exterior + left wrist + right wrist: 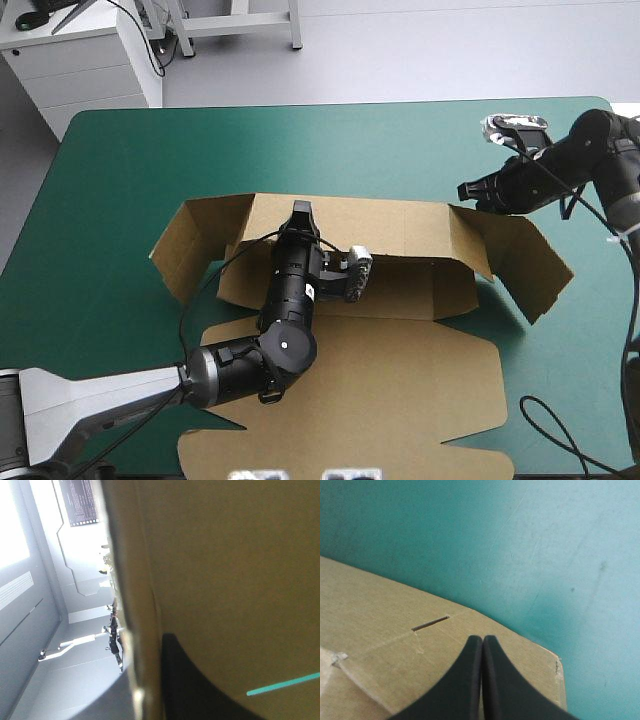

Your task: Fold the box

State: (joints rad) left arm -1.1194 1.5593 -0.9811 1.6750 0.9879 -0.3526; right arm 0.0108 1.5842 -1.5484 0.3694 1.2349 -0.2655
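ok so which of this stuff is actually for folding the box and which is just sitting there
For the job:
box, walls partly raised
left gripper, shut on the box's far wall
right gripper, shut, over the box's right flap

Just there:
teal-green cover, only the surface under the box

Left arm stretched forward, left end effector [300, 210] pointing away; right end effector [482, 638] fingers pressed together.
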